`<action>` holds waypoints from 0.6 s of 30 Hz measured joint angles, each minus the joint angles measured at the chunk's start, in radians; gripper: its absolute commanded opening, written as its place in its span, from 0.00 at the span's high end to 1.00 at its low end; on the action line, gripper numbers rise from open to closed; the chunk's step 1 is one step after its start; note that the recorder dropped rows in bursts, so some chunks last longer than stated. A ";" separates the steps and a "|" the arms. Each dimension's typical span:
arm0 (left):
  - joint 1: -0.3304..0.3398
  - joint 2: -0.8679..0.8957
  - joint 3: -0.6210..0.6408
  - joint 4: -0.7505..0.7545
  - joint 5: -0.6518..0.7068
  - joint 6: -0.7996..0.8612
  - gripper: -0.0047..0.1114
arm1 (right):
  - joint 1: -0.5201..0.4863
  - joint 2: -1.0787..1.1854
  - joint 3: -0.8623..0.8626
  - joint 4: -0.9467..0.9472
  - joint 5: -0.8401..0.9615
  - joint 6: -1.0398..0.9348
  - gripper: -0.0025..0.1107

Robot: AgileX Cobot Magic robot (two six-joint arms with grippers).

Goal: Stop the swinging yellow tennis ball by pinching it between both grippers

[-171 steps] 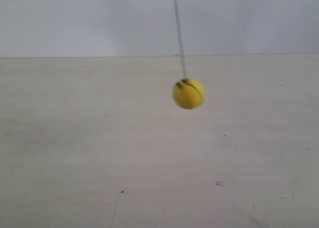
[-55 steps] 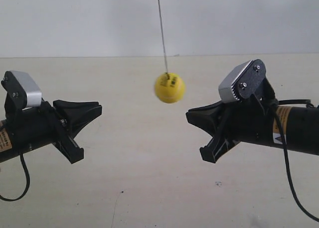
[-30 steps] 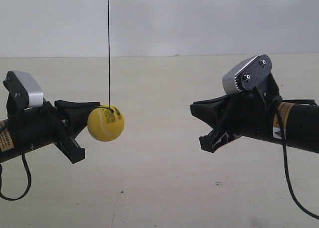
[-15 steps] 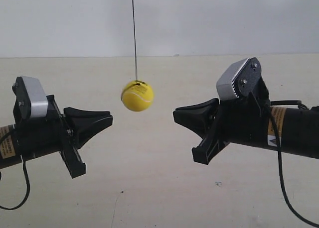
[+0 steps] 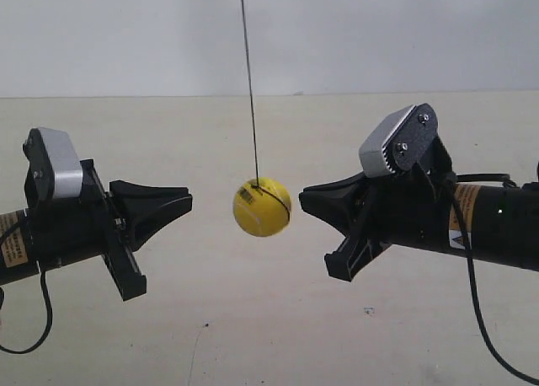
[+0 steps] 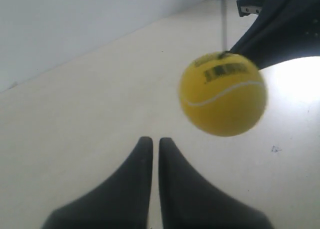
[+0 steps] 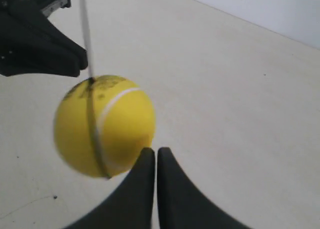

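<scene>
Right wrist view: ball [image 7: 105,126] beside gripper [image 7: 155,152]

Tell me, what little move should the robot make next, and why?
Probably slide the left tool toward the yellow tennis ball: the right tool is almost touching it, but there is a clear gap on the left tool's side.

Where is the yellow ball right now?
In the exterior view, the yellow tennis ball hangs on its string in mid-air between the gripper at the view's left and the gripper at the view's right, nearer the latter.
</scene>
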 measured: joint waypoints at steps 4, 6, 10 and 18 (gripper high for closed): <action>0.000 0.000 0.000 0.000 0.000 0.000 0.92 | 0.002 0.000 0.000 0.016 0.021 -0.006 0.98; 0.000 0.000 0.000 0.002 0.000 0.000 0.92 | 0.016 0.000 0.000 0.020 0.022 -0.006 0.98; -0.004 0.000 0.000 0.010 0.000 0.000 0.92 | 0.077 0.000 0.000 0.022 0.022 -0.012 0.98; -0.007 0.000 0.000 0.051 0.000 0.000 0.92 | 0.121 0.000 0.000 0.047 0.044 -0.046 0.98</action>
